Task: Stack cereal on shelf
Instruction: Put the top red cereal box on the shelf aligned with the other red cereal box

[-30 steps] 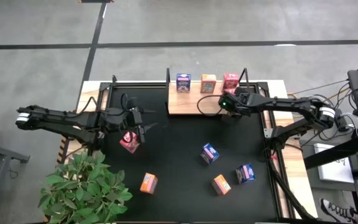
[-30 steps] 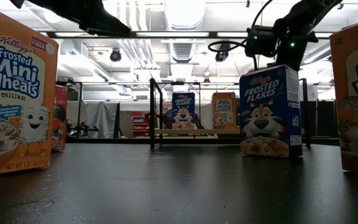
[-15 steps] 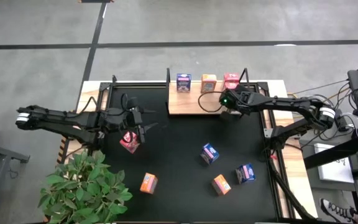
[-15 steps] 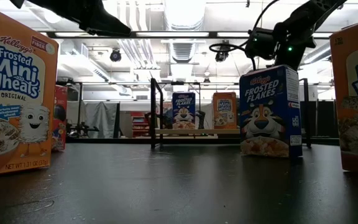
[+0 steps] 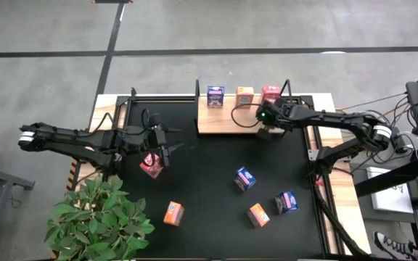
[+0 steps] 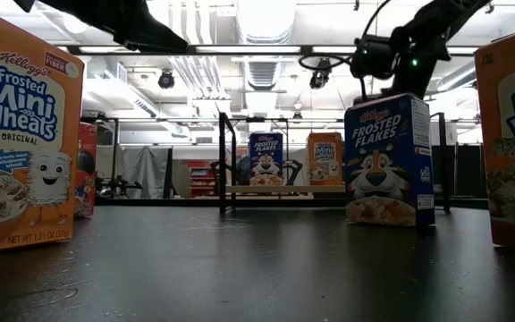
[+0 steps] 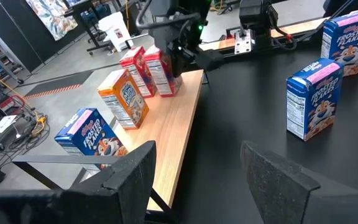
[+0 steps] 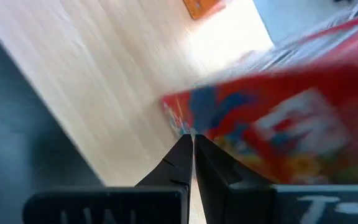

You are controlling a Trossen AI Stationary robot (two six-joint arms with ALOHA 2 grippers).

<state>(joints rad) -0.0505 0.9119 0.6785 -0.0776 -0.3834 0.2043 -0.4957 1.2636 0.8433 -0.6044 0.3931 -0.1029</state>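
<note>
Orange cardboard marked "Kellogg's Frosted Mini Wheats Original" fills the left edge of the low view; a blue "Frosted Flakes" box is seen right of centre. Four boxes, one blue, one orange and two red, are stood on the wooden shelf at upper centre. The right gripper, fingers closed together, is held against a red box. The left gripper, fingers apart, is hung over a red-pink box on the black mat.
</note>
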